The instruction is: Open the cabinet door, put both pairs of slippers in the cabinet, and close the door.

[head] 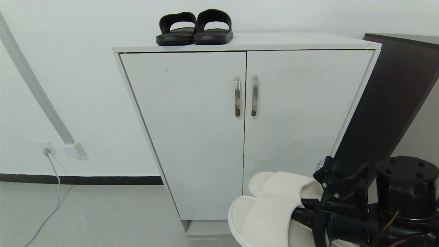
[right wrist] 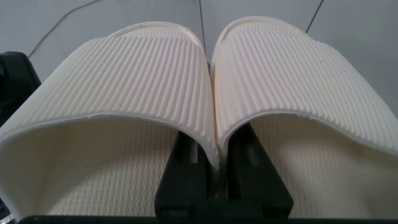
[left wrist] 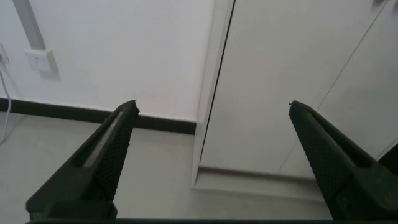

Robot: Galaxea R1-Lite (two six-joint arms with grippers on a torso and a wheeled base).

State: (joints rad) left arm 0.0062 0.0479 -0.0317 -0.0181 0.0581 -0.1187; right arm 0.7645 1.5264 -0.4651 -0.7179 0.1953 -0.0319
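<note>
The cabinet (head: 301, 40) is a tall white box with a flat, smooth top. Its left door (head: 188, 137) and right door (head: 298, 120) are both shut. Where the doors meet there are two shiny metal handles (head: 237, 96) – thin, upright bars, side by side.

The black slippers (head: 194, 29) sit on the cabinet top, near its left end. They look like smooth rubber, each with a wide band across, and they touch each other.

The white slippers (head: 274, 206) are low down in front of the right door, held off the floor. They are soft-looking, with round toes and bands covered in thin ridges. The right tool (right wrist: 217, 180) reaches in from the heel end. Its two black fingers are squeezed onto the inner sides of both slippers, pressing the pair together.

The left tool (left wrist: 212, 107) is wide open and holds nothing. Its fingers (left wrist: 106, 149) are long, black and pointed, with tiny bumps on the inner faces. It is well back from the cabinet, facing its bottom left corner, over the grey floor (head: 85, 212).

On the white wall (head: 85, 103) left of the cabinet there is a plug (head: 45, 148) with a grey wire (head: 55, 192) hanging down to the floor. A black strip (head: 79, 179) runs along the bottom of the wall. A dark flat board (head: 394, 103) stands just right of the cabinet.
</note>
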